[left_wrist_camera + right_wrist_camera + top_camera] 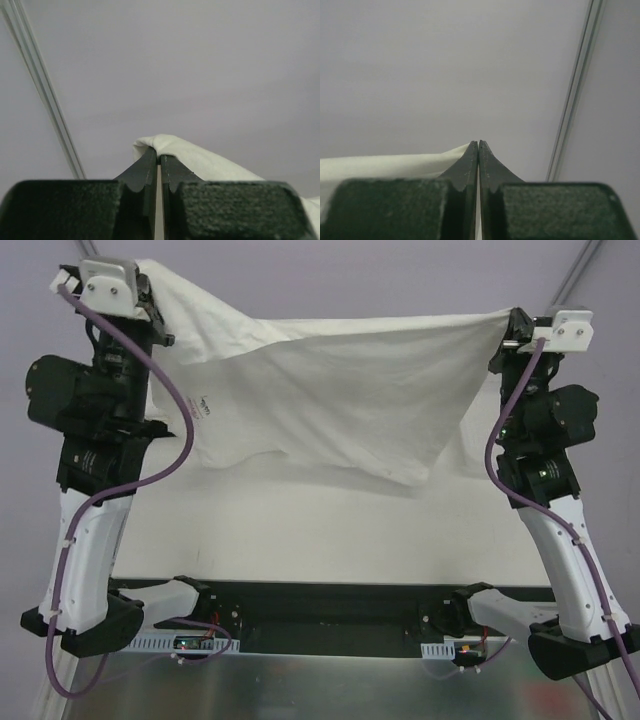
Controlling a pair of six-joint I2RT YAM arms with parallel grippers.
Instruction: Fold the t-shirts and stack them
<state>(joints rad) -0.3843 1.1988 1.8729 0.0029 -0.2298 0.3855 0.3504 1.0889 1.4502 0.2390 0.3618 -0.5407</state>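
Note:
A white t-shirt (pixel 340 400) with a small print hangs stretched in the air between my two raised arms, its lower edge drooping toward the table. My left gripper (pixel 150 285) is shut on its top left corner; the left wrist view shows cloth (pixel 195 157) pinched between the closed fingers and draped to the right. My right gripper (pixel 518 325) is shut on its top right corner; the right wrist view shows cloth (pixel 395 165) running left from the closed fingertips (pixel 470 155). No red or black shirt is in view.
The white table top (pixel 320 530) lies under the hanging shirt. The arm bases and a black mounting rail (pixel 320 615) sit at the near edge. A pale wall with a metal strip (pixel 45 95) fills the wrist views.

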